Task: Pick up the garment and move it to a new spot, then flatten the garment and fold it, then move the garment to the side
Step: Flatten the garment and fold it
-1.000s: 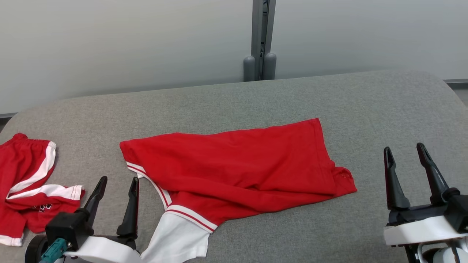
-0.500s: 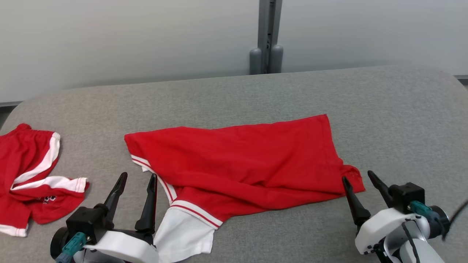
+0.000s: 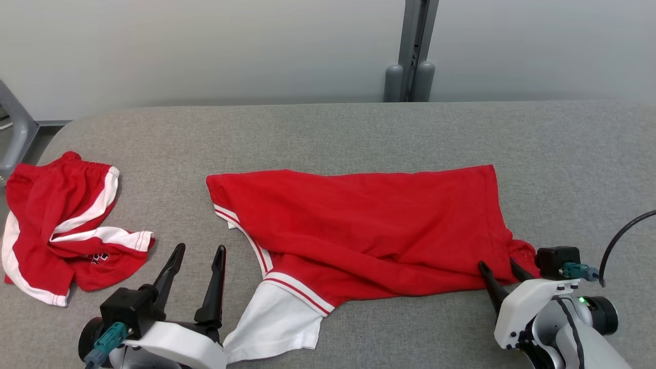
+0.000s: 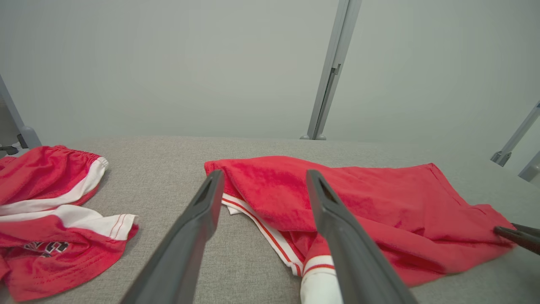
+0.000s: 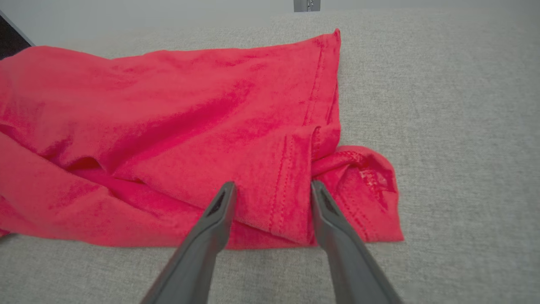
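Two garments lie on the grey fabric-covered worktop (image 3: 328,133). The task's red jersey shirt with striped red-and-white trim (image 3: 369,225) stretches lengthwise across the middle, partly doubled over itself. A crumpled pair of red shorts with white bands (image 3: 56,215) sits well apart from it, near the left edge. The left claw (image 3: 201,247) hangs released, fingers wide, just beside the shirt's white sleeve (image 3: 274,328) (in its wrist view the striped trim runs across the gap between the two fingers, farther off). The right claw (image 3: 497,262) is low at the shirt's right end, its fingers spread to either side of the stitched hem corner (image 5: 295,190). It is not clenched, and the cloth lies on the worktop. Behind the worktop a grey metal post (image 3: 410,51) stands against a pale wall (image 3: 205,46).
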Available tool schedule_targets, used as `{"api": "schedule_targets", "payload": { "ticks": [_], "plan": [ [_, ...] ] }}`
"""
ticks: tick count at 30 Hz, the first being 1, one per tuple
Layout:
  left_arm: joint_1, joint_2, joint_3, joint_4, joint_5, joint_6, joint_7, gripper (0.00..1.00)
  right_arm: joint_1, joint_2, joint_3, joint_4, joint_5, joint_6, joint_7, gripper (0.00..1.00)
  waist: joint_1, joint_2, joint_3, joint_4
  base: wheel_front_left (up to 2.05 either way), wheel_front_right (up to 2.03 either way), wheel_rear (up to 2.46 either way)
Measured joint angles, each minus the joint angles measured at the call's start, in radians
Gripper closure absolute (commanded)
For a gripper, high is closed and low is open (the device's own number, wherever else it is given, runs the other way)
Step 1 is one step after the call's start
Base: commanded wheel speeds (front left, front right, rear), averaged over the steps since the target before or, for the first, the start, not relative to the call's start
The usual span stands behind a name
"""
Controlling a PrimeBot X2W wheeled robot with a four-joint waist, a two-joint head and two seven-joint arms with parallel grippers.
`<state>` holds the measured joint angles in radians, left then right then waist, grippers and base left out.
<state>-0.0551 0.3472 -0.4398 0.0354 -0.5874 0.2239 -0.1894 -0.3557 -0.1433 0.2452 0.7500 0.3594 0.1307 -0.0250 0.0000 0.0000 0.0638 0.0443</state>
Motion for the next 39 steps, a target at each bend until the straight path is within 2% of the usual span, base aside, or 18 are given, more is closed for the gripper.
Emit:
{"api": "schedule_targets", "payload": {
  "ticks": [7, 11, 17, 25, 35, 37, 38, 39],
  "plan": [
    [-0.002, -0.001, -0.002, 0.009, -0.005, 0.0, 0.0, 0.0, -0.015, -0.005, 0.044, 0.019, 0.109, 0.0, 0.065, 1.0, -0.0001, 0.0, 0.002, 0.015, 0.0, 0.0, 0.0],
    [-0.003, -0.001, -0.002, 0.009, -0.007, 0.0, -0.002, 0.0, -0.051, -0.02, 0.054, -0.022, 0.182, 0.0, 0.088, 1.0, 0.0, 0.0, 0.006, 0.014, 0.0, 0.0, 0.0],
    [-0.022, -0.004, -0.01, 0.007, -0.013, -0.012, -0.005, 0.0, -0.171, -0.075, 0.042, -0.056, 0.231, 0.0, 0.108, 1.0, 0.0, 0.0, 0.039, 0.016, 0.0, 0.0, 0.0],
    [-0.076, -0.008, -0.014, 0.01, -0.013, -0.032, -0.01, 0.0, -0.333, -0.135, 0.013, 0.056, 0.263, 0.0, 0.114, 1.0, 0.0, 0.0, 0.125, 0.053, 0.0, 0.0, 0.0],
    [-0.124, -0.019, -0.02, 0.043, -0.011, -0.056, -0.024, 0.0, -0.51, -0.167, 0.026, 0.201, 0.292, 0.0, 0.06, 1.0, 0.0, 0.0, 0.213, 0.113, 0.0, 0.0, 0.0],
    [-0.127, -0.02, -0.021, 0.05, -0.011, -0.056, -0.027, 0.0, -0.523, -0.166, 0.043, 0.229, 0.287, 0.0, 0.044, 0.5, 0.0, 0.0, 0.214, 0.115, 0.0, 0.0, 0.0],
    [-0.128, -0.021, -0.021, 0.054, -0.011, -0.056, -0.028, 0.0, -0.529, -0.167, 0.047, 0.241, 0.283, 0.0, 0.024, 0.08, 0.0, 0.0, 0.212, 0.113, 0.0, 0.0, 0.0],
    [-0.129, -0.022, -0.022, 0.057, -0.011, -0.057, -0.028, 0.0, -0.54, -0.17, 0.048, 0.257, 0.277, 0.0, -0.003, 0.0, 0.0, 0.0, 0.209, 0.111, 0.0, 0.0, 0.0]
  ]
}}
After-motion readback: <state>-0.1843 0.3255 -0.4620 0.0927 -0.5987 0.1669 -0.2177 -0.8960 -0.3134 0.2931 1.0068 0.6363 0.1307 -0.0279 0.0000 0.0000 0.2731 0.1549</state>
